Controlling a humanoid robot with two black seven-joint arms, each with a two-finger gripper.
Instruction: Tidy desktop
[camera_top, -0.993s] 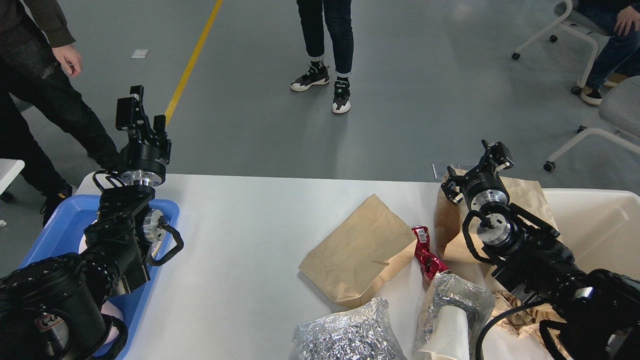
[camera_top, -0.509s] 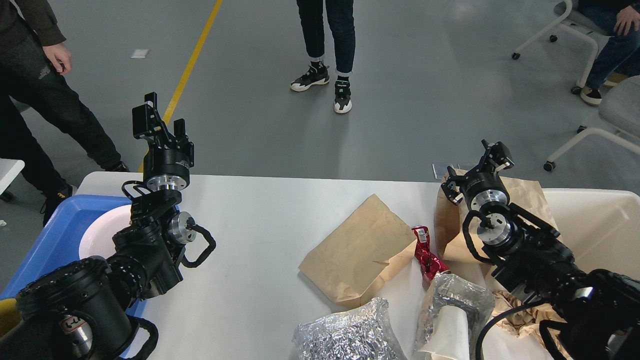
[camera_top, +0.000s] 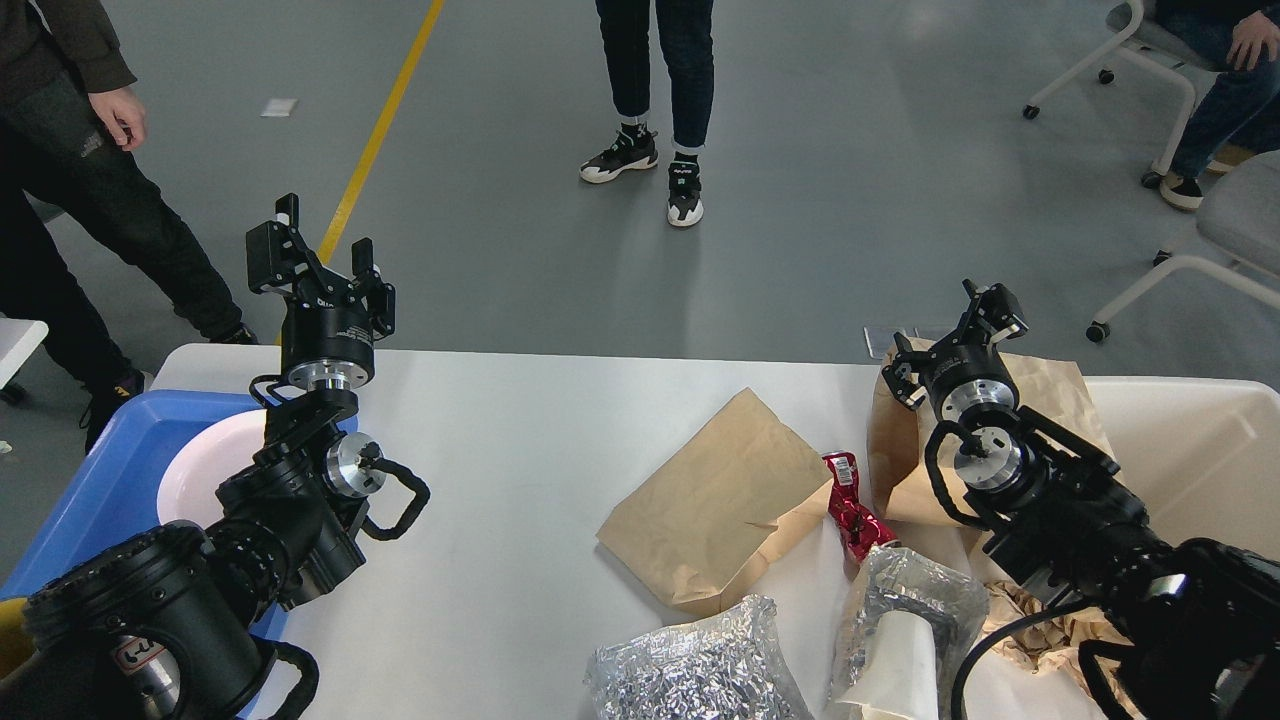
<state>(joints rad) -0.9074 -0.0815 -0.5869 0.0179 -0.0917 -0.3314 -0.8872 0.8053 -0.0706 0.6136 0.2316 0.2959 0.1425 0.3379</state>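
Note:
The white desktop (camera_top: 500, 450) holds litter on its right half. A flat brown paper bag (camera_top: 715, 500) lies in the middle. A red foil wrapper (camera_top: 855, 510) lies to its right. Crumpled silver foil (camera_top: 690, 665) and a second foil piece around a white paper (camera_top: 905, 620) sit at the front. My left gripper (camera_top: 322, 245) is raised above the desktop's far left corner, open and empty. My right gripper (camera_top: 985, 305) is over a second brown paper bag (camera_top: 1055, 395). It is small and dark, so its fingers cannot be told apart.
A blue tray (camera_top: 90, 480) with a white plate (camera_top: 200, 465) sits at the left edge. A cream-white bin (camera_top: 1200, 440) stands at the right. Crumpled brown paper (camera_top: 1035, 620) lies under my right arm. People stand on the floor beyond, and chairs are at the far right.
My left arm has swung right from over the blue tray to the desktop's far left corner, uncovering the white plate. The right arm has not moved.

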